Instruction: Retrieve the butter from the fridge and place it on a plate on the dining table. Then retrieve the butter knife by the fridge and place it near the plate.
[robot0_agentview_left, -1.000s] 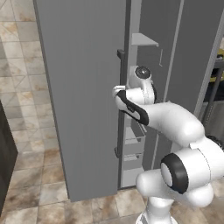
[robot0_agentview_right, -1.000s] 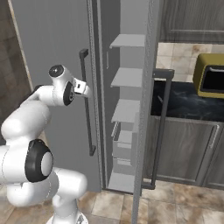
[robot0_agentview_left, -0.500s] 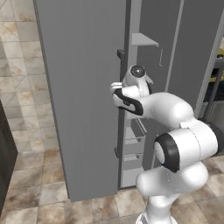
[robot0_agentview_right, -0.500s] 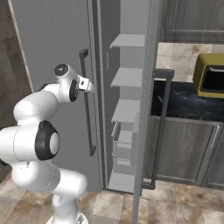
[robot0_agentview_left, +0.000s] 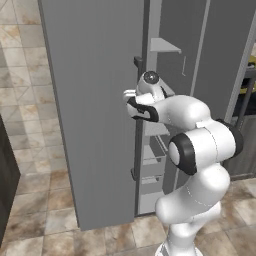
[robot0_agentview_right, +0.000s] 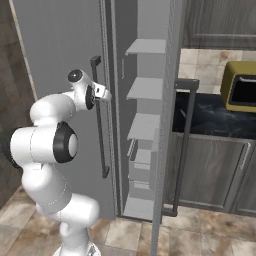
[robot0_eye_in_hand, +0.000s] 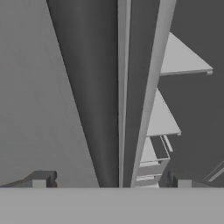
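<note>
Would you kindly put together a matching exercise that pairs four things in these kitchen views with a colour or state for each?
Things:
1. fridge
2. hand
3. boxy appliance on the counter
4. counter top

Colours or states:
A. yellow body with a dark front
B. glossy black
C. grey, right door standing open with pale shelves showing
D. open, at the dark bar handle of the left door

Pairs: 1-C, 2-D, 3-A, 4-B

flat, even rendered light, soft shadows, slightly blurry, no glare.
</note>
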